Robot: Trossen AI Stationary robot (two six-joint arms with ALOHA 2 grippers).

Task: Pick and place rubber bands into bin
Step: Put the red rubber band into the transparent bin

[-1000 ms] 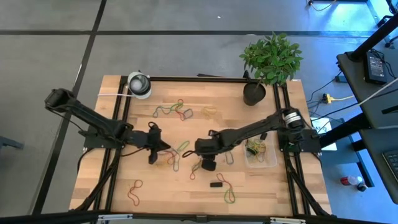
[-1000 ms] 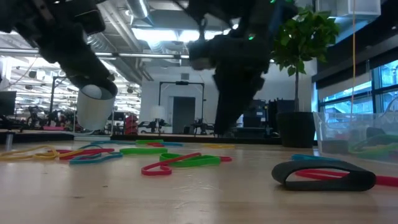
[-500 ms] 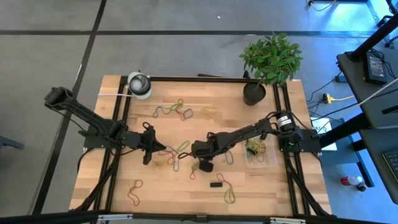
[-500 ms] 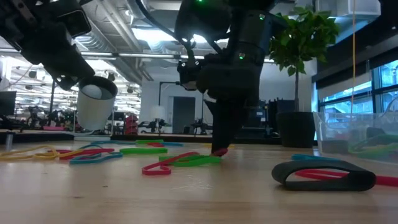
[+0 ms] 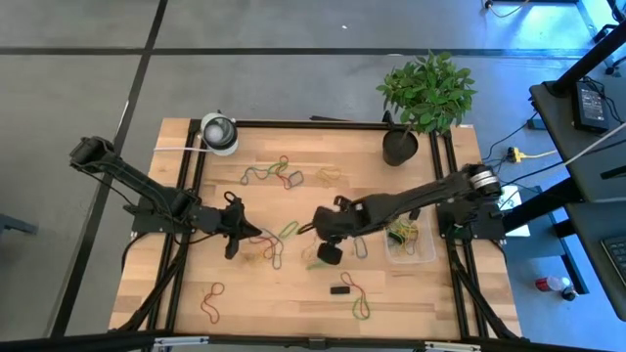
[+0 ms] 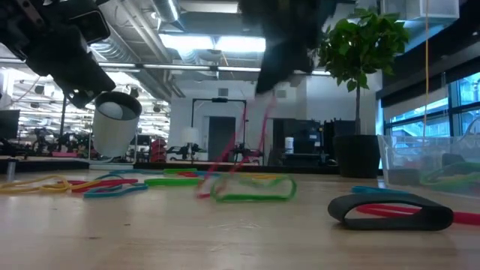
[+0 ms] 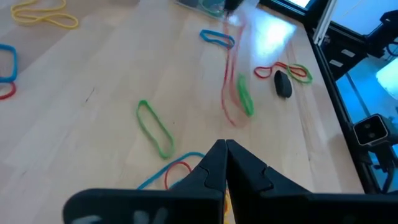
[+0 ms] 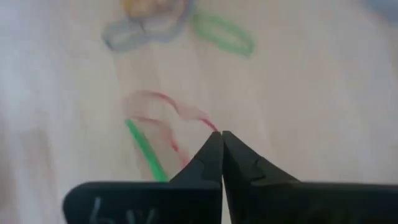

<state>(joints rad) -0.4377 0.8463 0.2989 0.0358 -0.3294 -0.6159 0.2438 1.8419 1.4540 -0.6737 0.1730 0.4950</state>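
Right gripper (image 8: 222, 133), closed on a red rubber band (image 6: 244, 142), holds it hanging near-vertical above the table (image 5: 411, 303); left gripper (image 7: 225, 144) closed, empty.

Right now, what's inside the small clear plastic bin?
The small clear plastic bin holds a tangle of yellow and green rubber bands. The right arm covers its far edge; count unclear.

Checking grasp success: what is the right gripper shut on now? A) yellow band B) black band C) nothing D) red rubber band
D: the right gripper is pinched on a red rubber band, which hangs from it above the table in the low view.
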